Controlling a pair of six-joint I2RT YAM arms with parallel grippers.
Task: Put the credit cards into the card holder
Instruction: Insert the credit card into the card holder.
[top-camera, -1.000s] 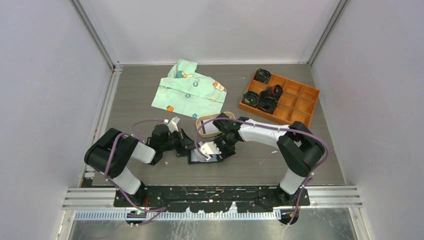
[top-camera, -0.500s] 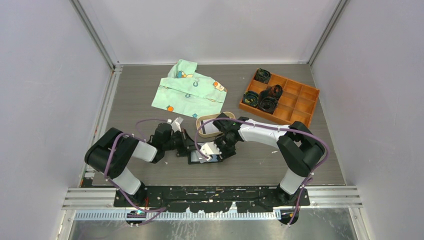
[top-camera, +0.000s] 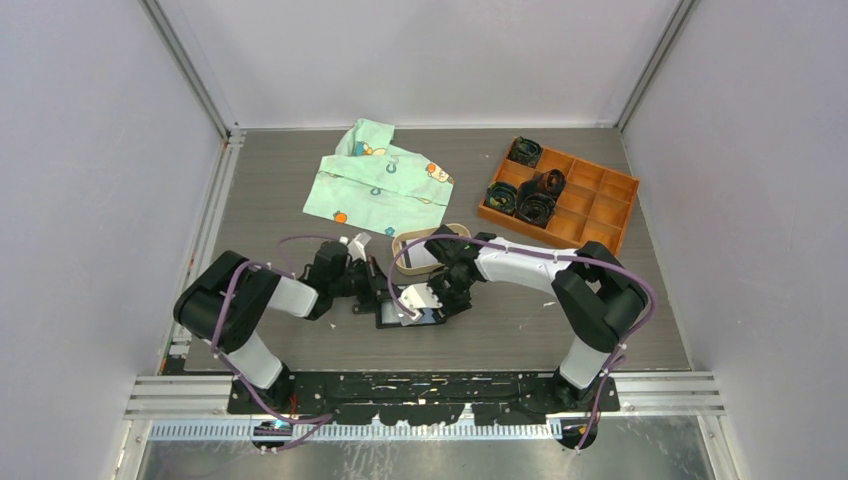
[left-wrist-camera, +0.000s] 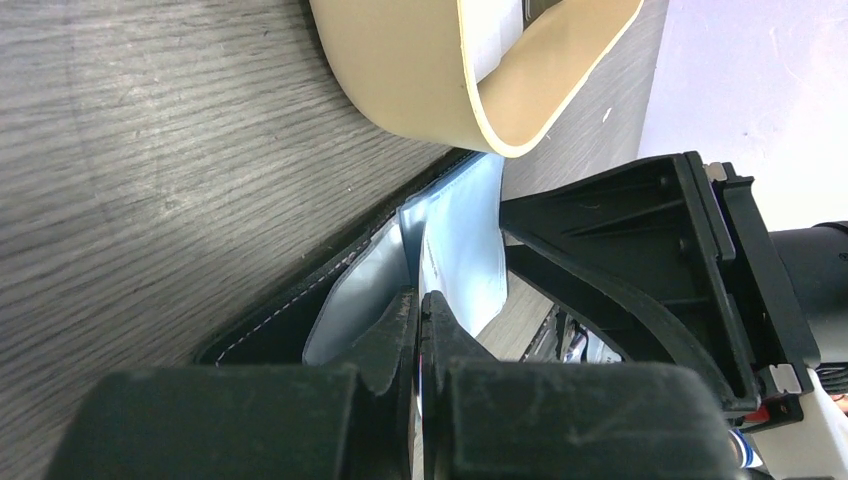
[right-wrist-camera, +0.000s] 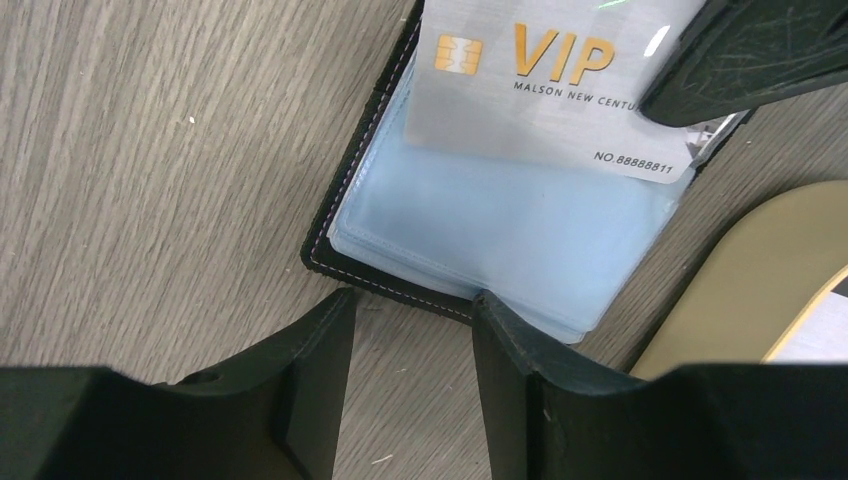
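At the right wrist: card holder (right-wrist-camera: 480, 230) lying open on the bench (right-wrist-camera: 150, 150), silver credit card (right-wrist-camera: 540, 90) overlapping the top of its clear pockets, not seated. At the holder's near edge, right fingers (right-wrist-camera: 310, 370) standing apart, empty, one pressing on it. Could ride over the sleeve instead of into it if pushed flat.

At the left wrist: left fingers (left-wrist-camera: 385, 345) pressed shut, apparently pinching the card's corner, tan tray (left-wrist-camera: 400, 80) just beyond. Risk of buckling the card, or dragging the holder, if driven in tilted.

From above: holder between both arms, near the bench's front. Against the frame a second back, left arm (top-camera: 285, 300) nudged toward the holder; holder and card unmoved.
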